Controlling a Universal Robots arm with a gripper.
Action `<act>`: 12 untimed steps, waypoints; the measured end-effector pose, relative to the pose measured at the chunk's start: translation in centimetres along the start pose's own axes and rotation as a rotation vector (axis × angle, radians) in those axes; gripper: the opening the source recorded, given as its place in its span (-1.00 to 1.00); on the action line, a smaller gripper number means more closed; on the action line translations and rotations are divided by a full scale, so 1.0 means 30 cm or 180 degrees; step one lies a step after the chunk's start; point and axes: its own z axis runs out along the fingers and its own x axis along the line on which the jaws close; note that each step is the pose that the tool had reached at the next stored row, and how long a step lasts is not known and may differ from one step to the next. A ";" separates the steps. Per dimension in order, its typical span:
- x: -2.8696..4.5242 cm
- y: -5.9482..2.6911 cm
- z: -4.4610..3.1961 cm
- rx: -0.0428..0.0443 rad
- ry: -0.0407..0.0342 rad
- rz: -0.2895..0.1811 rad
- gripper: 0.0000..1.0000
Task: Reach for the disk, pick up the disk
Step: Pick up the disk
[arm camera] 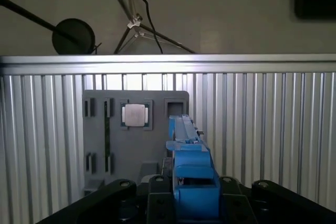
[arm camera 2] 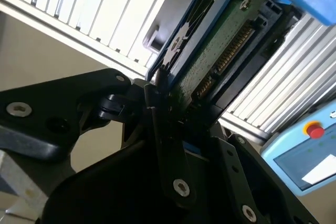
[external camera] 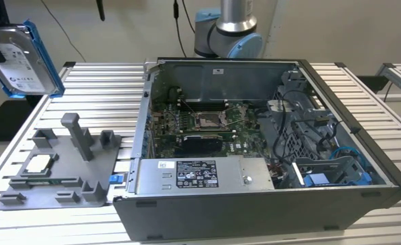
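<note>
Gripper point(arm camera 2: 181, 103), close to the lens in the second wrist view, clamps the disk point(arm camera 2: 220, 45), held clear above the table point(external camera: 98, 87) at the exterior view's far left, long axis near vertical

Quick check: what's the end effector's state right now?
End effector: closed, holding the disk.

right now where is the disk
The disk hangs at the exterior view's upper left, above the grey fixture tray, clamped in the jaws of the gripper.
</note>
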 end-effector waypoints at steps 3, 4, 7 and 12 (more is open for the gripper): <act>-0.001 0.002 -0.018 0.0010 0.0000 0.0000 -1.00; -0.001 0.002 -0.024 0.0017 0.0000 0.0000 -1.00; -0.001 0.002 -0.039 0.0018 0.0000 -0.0001 -1.00; -0.003 0.002 -0.067 0.0019 -0.0001 -0.0001 -1.00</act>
